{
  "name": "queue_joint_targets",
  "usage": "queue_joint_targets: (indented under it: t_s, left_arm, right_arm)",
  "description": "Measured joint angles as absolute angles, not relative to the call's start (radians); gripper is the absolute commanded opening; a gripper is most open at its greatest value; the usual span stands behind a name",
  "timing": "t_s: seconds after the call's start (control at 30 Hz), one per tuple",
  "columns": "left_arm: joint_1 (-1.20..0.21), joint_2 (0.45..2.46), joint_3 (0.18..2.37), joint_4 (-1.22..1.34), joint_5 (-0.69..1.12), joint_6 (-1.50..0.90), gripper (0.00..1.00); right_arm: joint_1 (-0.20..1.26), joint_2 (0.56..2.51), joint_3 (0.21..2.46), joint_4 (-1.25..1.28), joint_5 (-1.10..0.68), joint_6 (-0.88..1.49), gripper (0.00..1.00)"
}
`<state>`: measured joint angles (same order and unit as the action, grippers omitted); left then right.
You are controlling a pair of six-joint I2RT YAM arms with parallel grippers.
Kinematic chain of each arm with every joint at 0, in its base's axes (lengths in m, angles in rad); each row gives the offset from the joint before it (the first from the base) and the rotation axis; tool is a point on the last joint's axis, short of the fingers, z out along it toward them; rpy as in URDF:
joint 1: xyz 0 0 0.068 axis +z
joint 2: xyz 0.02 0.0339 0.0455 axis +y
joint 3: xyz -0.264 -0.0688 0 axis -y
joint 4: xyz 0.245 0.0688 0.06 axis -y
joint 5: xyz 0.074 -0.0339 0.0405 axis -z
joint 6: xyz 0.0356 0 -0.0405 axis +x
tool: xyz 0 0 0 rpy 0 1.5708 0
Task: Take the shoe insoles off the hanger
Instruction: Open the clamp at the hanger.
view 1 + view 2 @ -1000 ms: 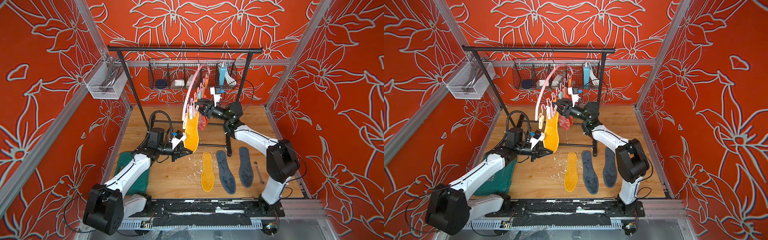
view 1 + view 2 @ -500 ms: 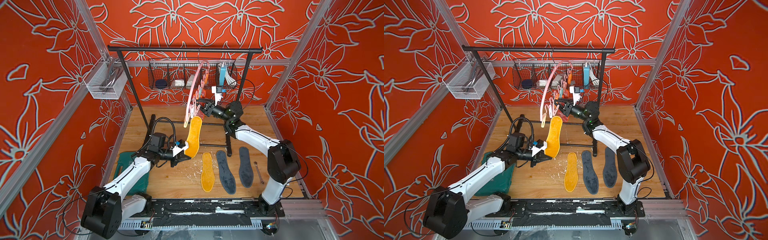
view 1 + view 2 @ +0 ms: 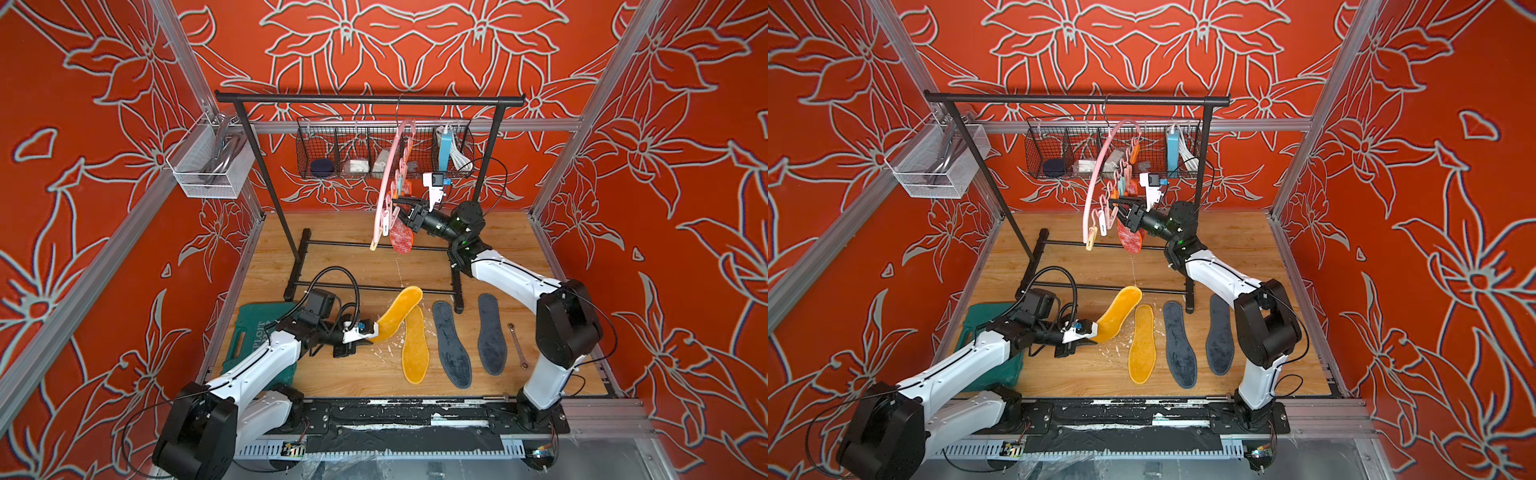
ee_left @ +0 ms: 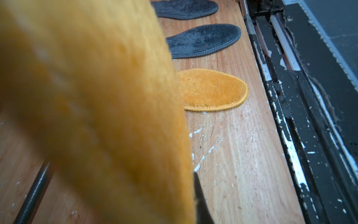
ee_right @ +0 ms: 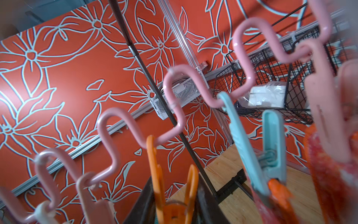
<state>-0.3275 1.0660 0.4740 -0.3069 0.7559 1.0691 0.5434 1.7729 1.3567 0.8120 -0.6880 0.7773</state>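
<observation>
The pink hanger hangs tilted from the black rack. A red-pink insole is still clipped to it, and a second red one shows farther back. My right gripper is at the wavy rail. In the right wrist view its fingers press both handles of an orange clothespin. My left gripper is low over the floor, shut on the toe of a yellow insole. That insole slants up beside the yellow insole lying flat. Two grey insoles lie to its right.
The black rack has floor bars just behind the lying insoles. A wire basket hangs at the back and a white mesh basket on the left wall. A green case lies under my left arm. A wrench lies at right.
The yellow insole has come off its clothespin. My left gripper has carried it down and forward to just above the floor. The hanger has swung back. My right gripper stays at the hanger.
</observation>
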Motion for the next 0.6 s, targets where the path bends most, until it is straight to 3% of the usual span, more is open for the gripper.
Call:
queue_joint_targets:
  t_s: [0.33,0.6]
  left_arm:
    - [-0.327,1.036,0.472,-0.312,0.739,1.087,0.0]
    - [-0.327,1.024,0.471,-0.317,0.729,1.107,0.0]
  right_arm:
    - [0.543,1.7,1.267,0.688,-0.67,0.681,0.53]
    - [0.535,1.562,1.172,0.594,-0.643,0.585,0.59]
